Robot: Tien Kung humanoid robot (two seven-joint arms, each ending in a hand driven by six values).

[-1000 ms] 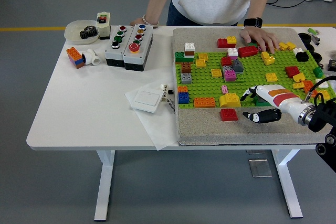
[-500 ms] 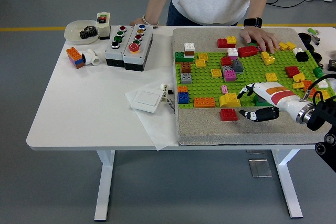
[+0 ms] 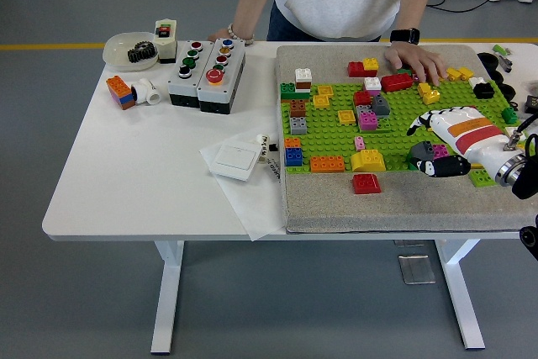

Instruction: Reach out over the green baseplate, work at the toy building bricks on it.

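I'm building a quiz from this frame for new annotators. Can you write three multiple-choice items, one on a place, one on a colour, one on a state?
1. Where does the loose red brick lie?
A. on the grey mat just off the green baseplate's near edge
B. in the white bowl
C. on the button box

2. What colour is the brick directly under the orange one at the baseplate's near left corner?
A. white
B. blue
C. pink

3. What is the person's hand doing?
A. lifting the light switch
B. pressing a red button
C. resting flat on the baseplate's far edge

Answers: 1 A, it sits on the mat below the studded plate. 2 B, a blue brick sits below the orange brick. 3 C, the palm lies down beside a long red brick.
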